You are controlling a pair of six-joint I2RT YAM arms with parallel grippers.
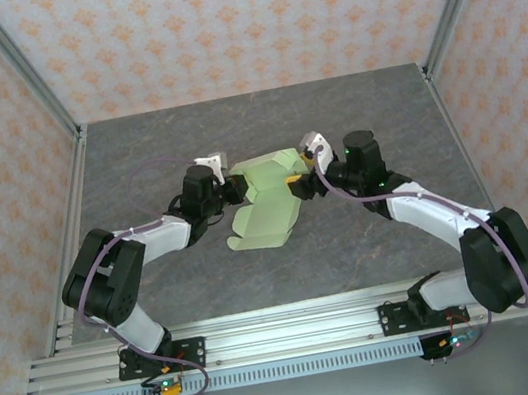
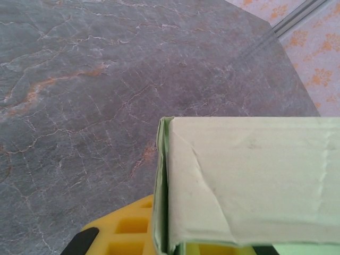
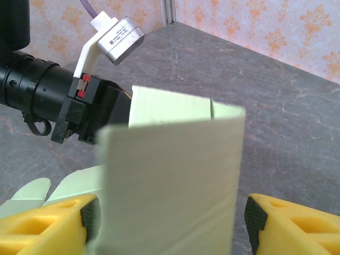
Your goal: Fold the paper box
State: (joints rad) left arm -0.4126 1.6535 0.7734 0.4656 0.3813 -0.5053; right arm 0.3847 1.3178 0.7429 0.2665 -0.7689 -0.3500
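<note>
Table [image 1: 374,250]; arms inward toward paper box [image 1: 269,197].

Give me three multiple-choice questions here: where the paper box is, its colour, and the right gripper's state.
1. Where is the paper box? A) over the middle of the table B) far right corner C) on the front rail
2. Its colour? A) red B) pale green C) blue
3. The right gripper is: A) shut on a cable B) shut, empty C) open around a panel
Answers: 1A, centred in the top view; 2B, green card in every view; 3C, gap between card and one finger.
</note>
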